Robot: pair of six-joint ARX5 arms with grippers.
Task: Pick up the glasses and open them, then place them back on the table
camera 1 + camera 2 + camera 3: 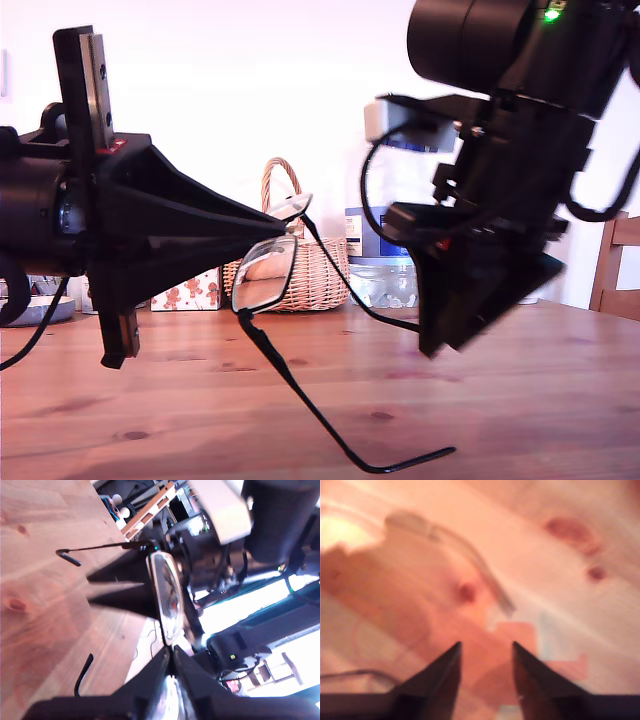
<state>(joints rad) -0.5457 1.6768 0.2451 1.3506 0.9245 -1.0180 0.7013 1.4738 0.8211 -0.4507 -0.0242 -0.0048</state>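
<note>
My first gripper (286,222) reaches in from the exterior view's left and is shut on the glasses (264,272) at the frame's upper edge, holding them in the air over the table (520,400). The first wrist view shows its jaws (173,656) pinched on the frame beside a lens (167,597). Both black temple arms are spread out; one (300,395) slants down towards the tabletop. My second gripper (440,345) hangs at the exterior view's right, tilted down, apart from the glasses. In the second wrist view it (485,647) stands open over blurred wood, nothing between its fingers.
Behind the glasses stand a wicker basket (305,270), a clear water bottle (385,280) and a box with gingerbread figures (190,293). A wooden chair back (620,265) shows at the exterior view's right edge. A black cable (372,215) loops off the second arm.
</note>
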